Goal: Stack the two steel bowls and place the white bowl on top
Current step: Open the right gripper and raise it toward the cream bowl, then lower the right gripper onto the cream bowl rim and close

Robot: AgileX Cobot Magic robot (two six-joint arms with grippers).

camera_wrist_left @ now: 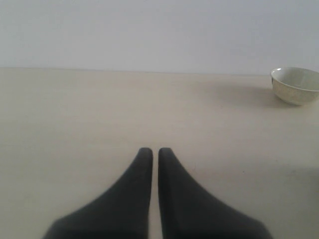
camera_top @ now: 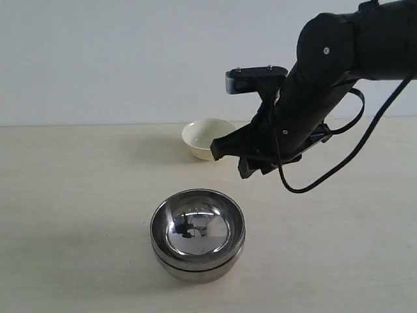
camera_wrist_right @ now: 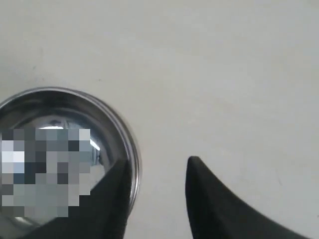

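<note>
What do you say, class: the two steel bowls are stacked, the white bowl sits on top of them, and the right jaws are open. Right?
Not quite. The white bowl stands on the table behind the stacked steel bowls, apart from them, as the exterior view shows. The rest holds.

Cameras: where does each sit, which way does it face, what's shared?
Exterior view: off the arms, angled down at the stacked steel bowls and white bowl; right gripper shows.
Left wrist view: low, level across the table; shut left gripper shows.
Right wrist view: facing down; open right gripper shows.
Shared: white bowl, exterior and left wrist; steel bowls, exterior and right wrist.
</note>
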